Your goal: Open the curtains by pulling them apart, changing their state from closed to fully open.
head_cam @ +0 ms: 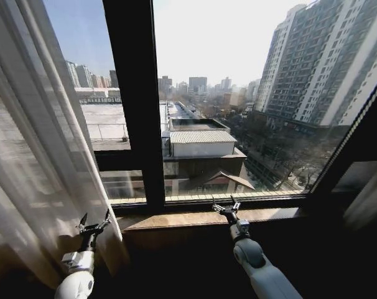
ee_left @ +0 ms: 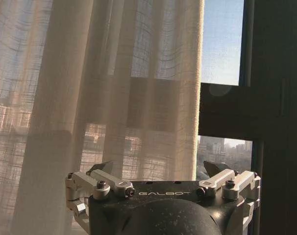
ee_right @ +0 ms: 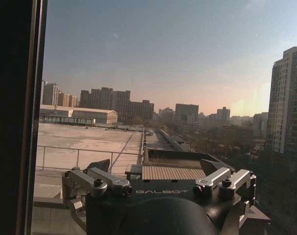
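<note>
A sheer white pleated curtain [head_cam: 33, 156] hangs bunched at the left side of the window, its inner edge near the black centre bar. My left gripper [head_cam: 94, 222] stands open just in front of this curtain's lower inner edge. In the left wrist view the fabric [ee_left: 104, 98] hangs ahead of the left gripper [ee_left: 158, 169], with nothing between the spread fingers. My right gripper [head_cam: 226, 205] is open at the window sill, facing bare glass, and the right wrist view shows the right gripper [ee_right: 156, 166] open against the city outside. A pale strip of fabric [head_cam: 370, 199] shows at the far right.
A thick black window frame bar [head_cam: 135, 93] stands upright left of centre. The wooden sill [head_cam: 201, 219] runs below the glass. A dark slanted edge [head_cam: 356, 124] borders the window on the right. Below the sill everything is in dark shadow.
</note>
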### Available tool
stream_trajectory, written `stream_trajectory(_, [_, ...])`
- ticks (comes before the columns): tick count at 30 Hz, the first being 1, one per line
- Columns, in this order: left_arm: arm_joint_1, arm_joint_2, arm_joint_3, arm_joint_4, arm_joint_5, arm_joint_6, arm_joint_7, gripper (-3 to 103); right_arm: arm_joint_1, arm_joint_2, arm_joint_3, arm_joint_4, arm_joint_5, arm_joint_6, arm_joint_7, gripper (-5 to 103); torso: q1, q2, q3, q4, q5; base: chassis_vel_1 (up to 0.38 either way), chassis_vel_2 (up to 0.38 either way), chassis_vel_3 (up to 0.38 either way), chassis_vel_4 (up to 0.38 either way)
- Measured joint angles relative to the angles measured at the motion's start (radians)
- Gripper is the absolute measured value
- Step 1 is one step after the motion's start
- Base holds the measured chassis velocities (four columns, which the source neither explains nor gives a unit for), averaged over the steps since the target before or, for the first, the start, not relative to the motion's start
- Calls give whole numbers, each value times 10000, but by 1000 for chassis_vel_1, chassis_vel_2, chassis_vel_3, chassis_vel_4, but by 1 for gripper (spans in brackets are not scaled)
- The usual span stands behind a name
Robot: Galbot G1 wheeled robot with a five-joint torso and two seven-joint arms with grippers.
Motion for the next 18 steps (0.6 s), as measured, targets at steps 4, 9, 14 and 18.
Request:
stream_trajectory(4, [0, 0, 1, 0, 0, 0, 0, 100, 0, 0, 1, 0, 0, 0, 0, 100, 0, 0, 0, -3, 4, 81, 74, -19, -64])
stream_trajectory(9, [0, -4, 8, -1, 0, 0, 3, 100, 0, -6, 5, -3, 0, 0, 4, 100, 0, 0, 0, -9, 15, -35, -33, 7, 28])
stream_trajectory(14, [0, -4, 9, -1, 0, 0, 4, 100, 0, -5, 6, -3, 0, 0, 4, 100, 0, 0, 0, -6, 10, 0, 0, 0, 0])
stream_trajectory(18, [0, -2, 6, 0, 0, 0, 4, 100, 0, -3, 4, -2, 0, 0, 4, 100, 0, -1, 0, -4, 1, 0, 0, 0, 0])
